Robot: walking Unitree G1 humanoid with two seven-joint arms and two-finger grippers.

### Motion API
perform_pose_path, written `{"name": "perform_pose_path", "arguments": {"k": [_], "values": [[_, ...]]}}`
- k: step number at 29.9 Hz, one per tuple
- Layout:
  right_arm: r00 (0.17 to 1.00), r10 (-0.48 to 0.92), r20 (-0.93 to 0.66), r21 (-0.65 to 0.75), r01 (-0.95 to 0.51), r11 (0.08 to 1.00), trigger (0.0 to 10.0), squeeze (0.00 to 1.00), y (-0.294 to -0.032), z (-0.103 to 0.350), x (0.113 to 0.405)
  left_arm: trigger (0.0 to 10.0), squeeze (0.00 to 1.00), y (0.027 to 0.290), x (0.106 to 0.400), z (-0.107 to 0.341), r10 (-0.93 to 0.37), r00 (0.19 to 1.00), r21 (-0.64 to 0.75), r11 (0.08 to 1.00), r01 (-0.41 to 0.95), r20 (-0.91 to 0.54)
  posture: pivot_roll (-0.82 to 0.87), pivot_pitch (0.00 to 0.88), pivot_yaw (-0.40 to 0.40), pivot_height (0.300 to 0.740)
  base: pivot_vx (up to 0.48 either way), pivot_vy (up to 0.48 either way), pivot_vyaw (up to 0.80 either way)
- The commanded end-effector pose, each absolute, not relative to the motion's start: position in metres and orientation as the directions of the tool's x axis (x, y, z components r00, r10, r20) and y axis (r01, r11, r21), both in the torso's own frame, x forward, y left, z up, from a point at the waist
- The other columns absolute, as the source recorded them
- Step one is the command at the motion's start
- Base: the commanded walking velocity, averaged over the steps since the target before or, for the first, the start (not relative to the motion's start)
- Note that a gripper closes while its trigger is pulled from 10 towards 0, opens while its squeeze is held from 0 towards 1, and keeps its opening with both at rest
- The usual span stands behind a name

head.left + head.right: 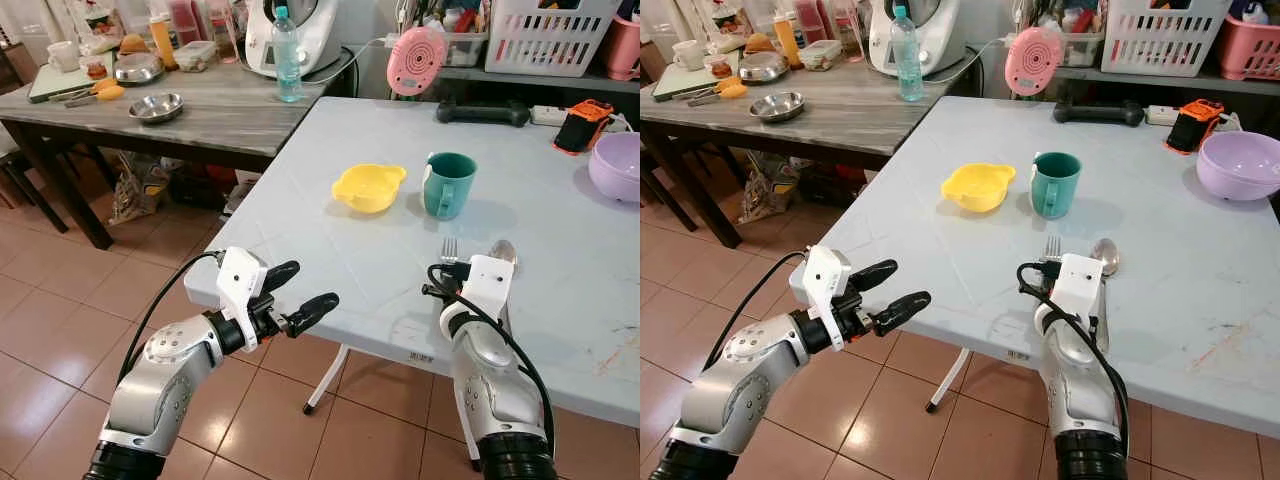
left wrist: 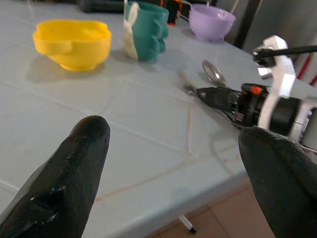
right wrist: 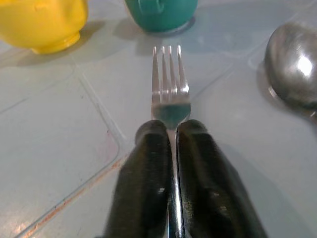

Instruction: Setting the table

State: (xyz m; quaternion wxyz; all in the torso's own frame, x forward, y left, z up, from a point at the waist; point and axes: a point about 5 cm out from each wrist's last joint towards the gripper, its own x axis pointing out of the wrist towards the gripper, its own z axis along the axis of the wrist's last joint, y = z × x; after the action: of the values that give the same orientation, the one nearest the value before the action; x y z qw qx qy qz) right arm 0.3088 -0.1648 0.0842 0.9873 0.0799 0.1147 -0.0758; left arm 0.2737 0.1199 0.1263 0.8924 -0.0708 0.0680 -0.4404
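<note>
On the pale blue table (image 1: pixel 330 270) my right gripper (image 3: pixel 171 130) is shut on a steel fork (image 3: pixel 168 84), tines pointing at the teal mug (image 1: pixel 447 184). The fork's tines (image 1: pixel 449 248) peek out beyond the wrist, low over the tabletop. A spoon (image 1: pixel 1105 256) lies just right of the fork. A yellow bowl (image 1: pixel 369 187) stands left of the mug. My left gripper (image 1: pixel 300 293) hovers open off the table's near left corner, nothing between its fingers (image 2: pixel 74 163).
A purple bowl (image 1: pixel 617 165) sits at the table's right edge, an orange-black device (image 1: pixel 580 124) and black dumbbell (image 1: pixel 483 112) at the back. A cluttered wooden table (image 1: pixel 190 110) stands to the left, with a water bottle (image 1: pixel 287 55).
</note>
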Motion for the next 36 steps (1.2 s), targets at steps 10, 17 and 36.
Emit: {"name": "perform_pose_path", "arguments": {"k": [10,17,36], "values": [[0.971,-0.132,-0.200,0.153,0.164,0.975,10.0,1.00,-0.160,0.091,0.314,10.0,0.00,0.125,0.284,0.135,-0.765,0.641,-0.130,0.643,0.755,-0.057,-0.02,0.003,0.107,0.740,0.000,0.000,0.00],[0.994,-0.092,-0.062,0.042,0.094,0.995,10.0,1.00,-0.157,0.112,0.312,10.0,0.00,0.134,0.305,0.141,-0.618,0.786,-0.116,0.781,0.614,-0.001,-0.03,0.000,0.105,0.740,0.000,0.000,0.00],[0.998,-0.028,0.062,-0.033,0.030,0.999,10.0,1.00,-0.161,0.128,0.281,10.0,0.00,0.154,0.318,0.133,-0.371,0.929,-0.114,0.922,0.370,0.013,-0.03,0.009,0.096,0.740,0.000,0.000,-0.10]]}}
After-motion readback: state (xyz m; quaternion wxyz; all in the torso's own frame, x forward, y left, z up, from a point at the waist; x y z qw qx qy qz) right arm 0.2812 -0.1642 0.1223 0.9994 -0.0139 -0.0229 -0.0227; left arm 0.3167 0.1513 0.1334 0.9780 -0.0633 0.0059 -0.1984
